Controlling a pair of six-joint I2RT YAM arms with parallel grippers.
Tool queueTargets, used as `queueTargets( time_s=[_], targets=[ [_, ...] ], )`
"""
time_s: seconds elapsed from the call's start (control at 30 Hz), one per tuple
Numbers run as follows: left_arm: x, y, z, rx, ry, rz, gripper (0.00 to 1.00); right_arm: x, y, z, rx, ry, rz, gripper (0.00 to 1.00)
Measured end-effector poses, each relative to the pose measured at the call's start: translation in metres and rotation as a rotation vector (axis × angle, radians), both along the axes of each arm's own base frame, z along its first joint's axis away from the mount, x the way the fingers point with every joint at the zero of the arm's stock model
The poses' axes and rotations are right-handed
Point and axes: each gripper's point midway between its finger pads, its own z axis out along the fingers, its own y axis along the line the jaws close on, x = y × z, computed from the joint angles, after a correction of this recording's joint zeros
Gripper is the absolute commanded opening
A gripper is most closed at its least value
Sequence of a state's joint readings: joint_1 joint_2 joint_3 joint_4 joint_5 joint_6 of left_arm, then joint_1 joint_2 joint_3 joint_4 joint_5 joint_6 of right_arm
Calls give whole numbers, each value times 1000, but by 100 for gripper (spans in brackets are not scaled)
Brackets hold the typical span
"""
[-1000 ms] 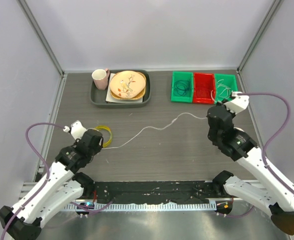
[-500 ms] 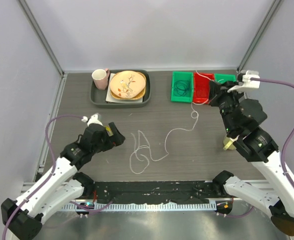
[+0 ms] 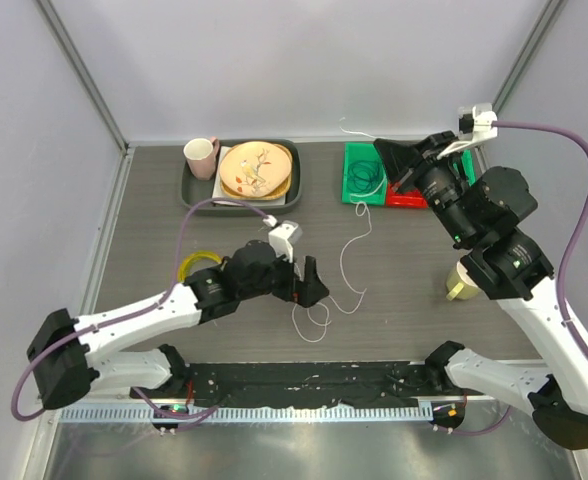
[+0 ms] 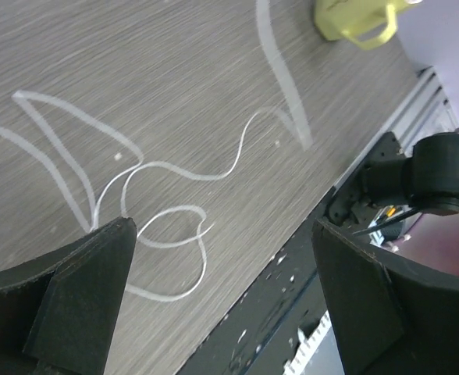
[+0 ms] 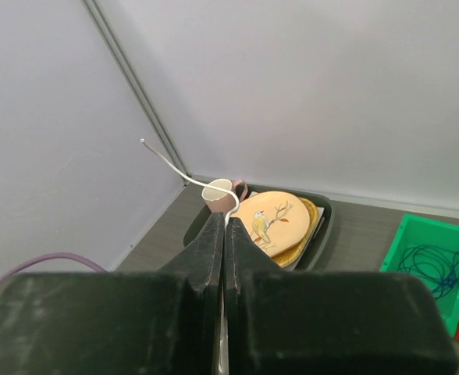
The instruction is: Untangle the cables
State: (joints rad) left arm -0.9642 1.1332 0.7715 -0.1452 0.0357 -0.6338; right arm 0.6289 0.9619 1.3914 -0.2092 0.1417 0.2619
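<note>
A thin white cable [image 3: 341,262] lies in loose loops mid-table and rises toward the back right. Its upper end is pinched in my right gripper [image 3: 384,150], which is held high in front of the bins. In the right wrist view that gripper [image 5: 225,220] is shut on the white cable [image 5: 183,176], whose free tip sticks out past the jaws. My left gripper [image 3: 309,282] is open just left of the loops. The left wrist view shows the left gripper [image 4: 225,234] hovering empty over the cable's loops [image 4: 175,226]. A dark blue cable [image 3: 364,176] lies coiled in a green bin [image 3: 350,152].
A red bin [image 3: 406,196] sits beside the green one, partly behind my right arm. A dark tray [image 3: 196,198] at the back holds plates [image 3: 256,168] and a pink mug [image 3: 200,156]. A yellow wire ring [image 3: 196,262] lies left. A small brass-coloured object [image 3: 461,286] stands right.
The left gripper let go of the cable, opened, and swung right toward the table's middle. The right gripper rose and moved back with the cable end; the cable slackened into loops.
</note>
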Motion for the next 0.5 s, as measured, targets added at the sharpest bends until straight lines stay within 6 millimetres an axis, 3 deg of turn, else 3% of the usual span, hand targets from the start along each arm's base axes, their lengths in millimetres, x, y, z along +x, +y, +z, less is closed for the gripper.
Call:
queueTargets(
  time_s=[0.2,0.27,0.3,0.33,0.37,0.5],
  targets=[
    [10,-53,3,-66,-57,-42,98,8,4,-4,70,45,-9,1],
    [25,-70,4,-64,-64,-7,76,9,3,-3,99,48,-15,1],
    [33,-77,4,-60,-69,13,60,9,2,-3,109,49,-19,1],
    [42,-84,3,-53,-74,37,16,9,2,-2,118,48,-22,1],
    [48,-88,0,-48,-68,60,0,9,0,-1,126,50,-28,1],
    [66,-101,-2,2,-58,111,0,6,-9,4,150,40,-61,1]
  ],
)
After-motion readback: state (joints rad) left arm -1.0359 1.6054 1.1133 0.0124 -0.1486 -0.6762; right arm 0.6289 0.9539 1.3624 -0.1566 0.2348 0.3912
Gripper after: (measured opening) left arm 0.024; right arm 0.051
